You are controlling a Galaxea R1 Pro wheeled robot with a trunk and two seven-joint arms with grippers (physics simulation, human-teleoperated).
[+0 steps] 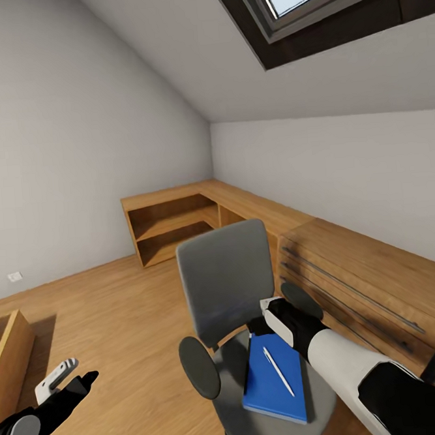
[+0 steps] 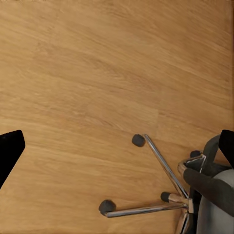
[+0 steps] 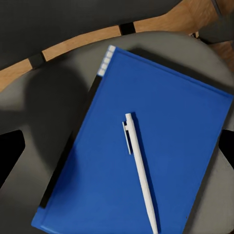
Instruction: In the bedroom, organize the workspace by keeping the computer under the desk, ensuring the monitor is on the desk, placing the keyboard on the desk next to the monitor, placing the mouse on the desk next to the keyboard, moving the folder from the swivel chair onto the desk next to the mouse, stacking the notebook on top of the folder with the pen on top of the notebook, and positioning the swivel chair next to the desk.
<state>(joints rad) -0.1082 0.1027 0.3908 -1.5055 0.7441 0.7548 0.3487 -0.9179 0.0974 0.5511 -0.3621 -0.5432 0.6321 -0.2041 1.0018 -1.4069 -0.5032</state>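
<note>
Right pincer (image 1: 261, 319) above lengthwise pen (image 3: 140, 170)

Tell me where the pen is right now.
The pen lies on top of the blue folder on the swivel chair seat, low in the head view, just below the right claw.

White pen (image 3: 139, 170) lying on blue folder (image 3: 161, 131) on grey swivel chair (image 3: 58, 102) seat
</note>
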